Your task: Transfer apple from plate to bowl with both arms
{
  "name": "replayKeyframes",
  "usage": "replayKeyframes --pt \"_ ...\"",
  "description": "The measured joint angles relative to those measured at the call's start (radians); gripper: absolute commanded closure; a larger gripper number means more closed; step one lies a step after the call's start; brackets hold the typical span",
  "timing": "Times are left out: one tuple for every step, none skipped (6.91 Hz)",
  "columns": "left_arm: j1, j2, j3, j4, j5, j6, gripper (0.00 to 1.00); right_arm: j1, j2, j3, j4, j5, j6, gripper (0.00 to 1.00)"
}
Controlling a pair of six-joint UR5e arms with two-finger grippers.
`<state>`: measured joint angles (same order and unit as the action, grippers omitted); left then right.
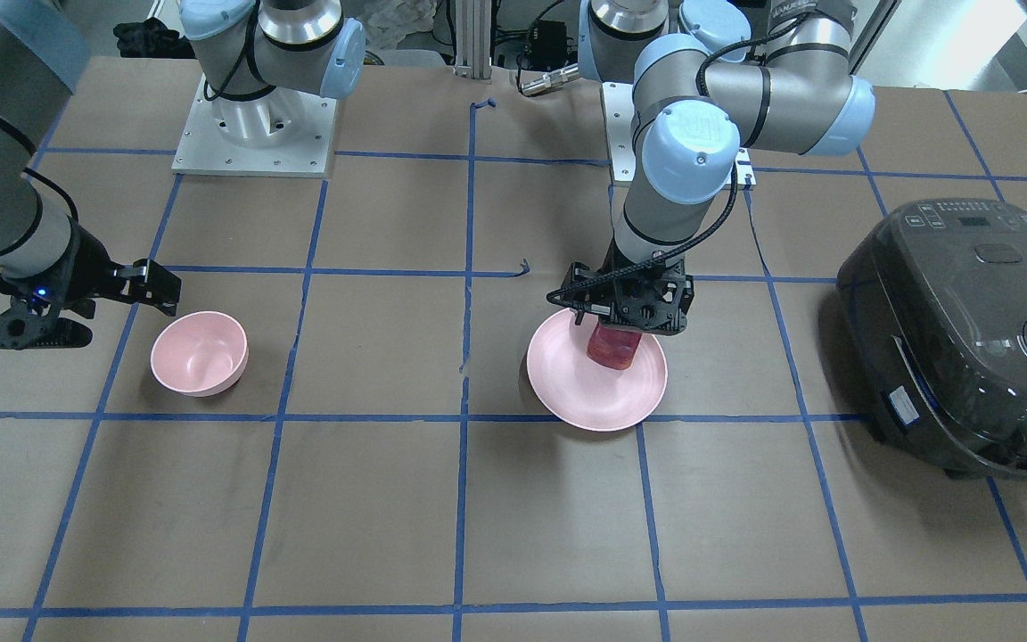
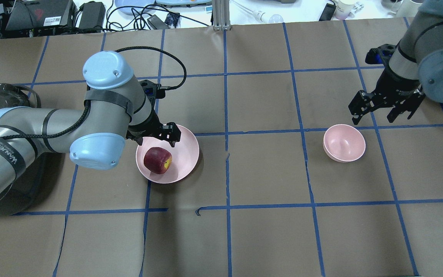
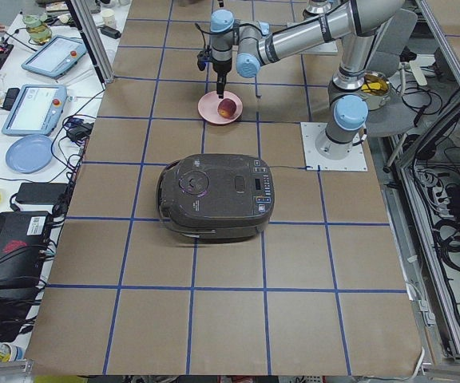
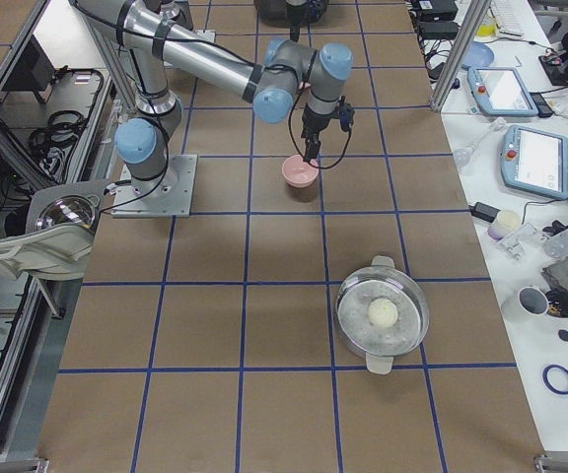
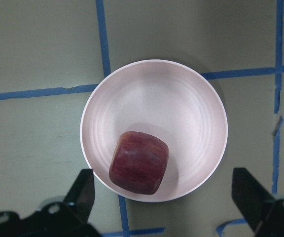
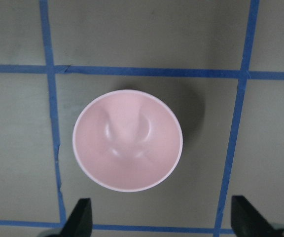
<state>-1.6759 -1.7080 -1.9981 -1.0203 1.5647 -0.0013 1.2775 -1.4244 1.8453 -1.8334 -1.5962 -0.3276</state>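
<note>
The dark red apple (image 1: 612, 349) (image 2: 158, 160) (image 5: 138, 163) lies on the wide pink plate (image 1: 585, 397) (image 2: 187, 148) (image 5: 181, 108), off centre near its rim. My left gripper (image 1: 625, 305) (image 2: 156, 139) (image 5: 164, 192) hangs open above the plate. Its fingers are still above the apple without touching it. The small deep pink bowl (image 1: 200, 352) (image 2: 343, 143) (image 6: 127, 140) stands empty. My right gripper (image 1: 103, 308) (image 2: 373, 117) (image 6: 162, 217) is open and empty, above the table just beside the bowl.
A dark rice cooker (image 1: 968, 330) (image 3: 214, 195) stands on the table beyond the plate, at my left end. A lidded metal pot (image 4: 381, 313) stands towards my right end. Blue tape lines grid the brown table (image 1: 478, 535).
</note>
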Motion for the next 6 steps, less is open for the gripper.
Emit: replayKeyframes --pt "0.000 -0.017 -0.013 0.012 0.016 0.000 0.00 -0.023 0.032 0.062 -0.105 0.001 -0.032 0.26" --pt "0.000 -0.038 -0.017 0.017 0.021 0.001 0.00 -0.033 0.060 0.110 -0.184 0.002 -0.054 0.46" --pt "0.000 -0.058 -0.018 0.022 0.020 0.001 0.00 -0.038 0.079 0.146 -0.235 0.002 -0.064 0.60" --pt "0.000 -0.079 -0.020 0.036 0.019 0.001 0.02 -0.038 0.087 0.168 -0.262 0.002 -0.068 0.77" --pt "0.000 -0.099 -0.023 0.052 0.019 0.003 0.02 -0.039 0.093 0.179 -0.279 0.003 -0.068 0.97" --pt "-0.001 -0.113 -0.025 0.064 0.019 0.004 0.02 -0.039 0.097 0.181 -0.286 0.003 -0.070 1.00"
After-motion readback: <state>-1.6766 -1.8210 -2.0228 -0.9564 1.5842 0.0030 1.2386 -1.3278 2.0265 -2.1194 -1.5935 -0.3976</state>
